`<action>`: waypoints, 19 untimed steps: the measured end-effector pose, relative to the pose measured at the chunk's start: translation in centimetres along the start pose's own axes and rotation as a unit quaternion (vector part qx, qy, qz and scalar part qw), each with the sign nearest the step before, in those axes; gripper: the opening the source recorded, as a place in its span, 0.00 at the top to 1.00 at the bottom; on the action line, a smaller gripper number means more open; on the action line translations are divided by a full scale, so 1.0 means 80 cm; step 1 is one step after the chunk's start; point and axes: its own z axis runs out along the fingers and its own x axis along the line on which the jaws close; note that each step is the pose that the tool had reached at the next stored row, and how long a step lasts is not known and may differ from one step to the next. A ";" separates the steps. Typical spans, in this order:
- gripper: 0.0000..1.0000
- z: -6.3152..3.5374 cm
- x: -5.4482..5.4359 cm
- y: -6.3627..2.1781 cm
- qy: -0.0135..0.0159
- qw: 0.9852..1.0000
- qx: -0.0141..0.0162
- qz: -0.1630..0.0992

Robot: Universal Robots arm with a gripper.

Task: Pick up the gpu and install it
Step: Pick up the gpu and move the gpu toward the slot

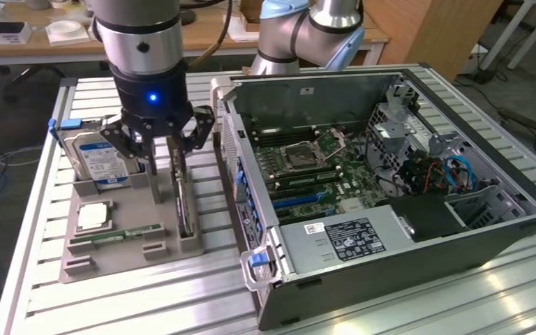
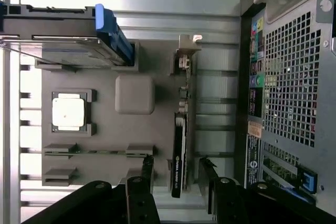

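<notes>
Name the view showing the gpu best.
The wrist view: the gpu shows nearly full length, on edge in the gray tray, straddled by the open gripper. In the exterior view, the gripper partly hides it.

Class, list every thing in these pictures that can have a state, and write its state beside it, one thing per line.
gripper: open, fingers on either side of the gpu
gpu: standing on edge in the tray, not lifted
hard drive: upright in the tray
processor chip: lying flat in its recess
memory stick: standing on edge in its tray slot
computer case: side open, motherboard exposed
</notes>
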 end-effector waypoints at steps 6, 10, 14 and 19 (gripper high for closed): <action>0.53 0.014 -0.008 -0.003 0.000 1.000 0.000 0.000; 0.53 0.023 -0.010 -0.004 0.000 1.000 0.000 0.000; 0.53 0.031 -0.010 -0.006 0.000 1.000 0.000 0.000; 0.53 0.032 -0.011 -0.006 0.000 1.000 -0.001 0.000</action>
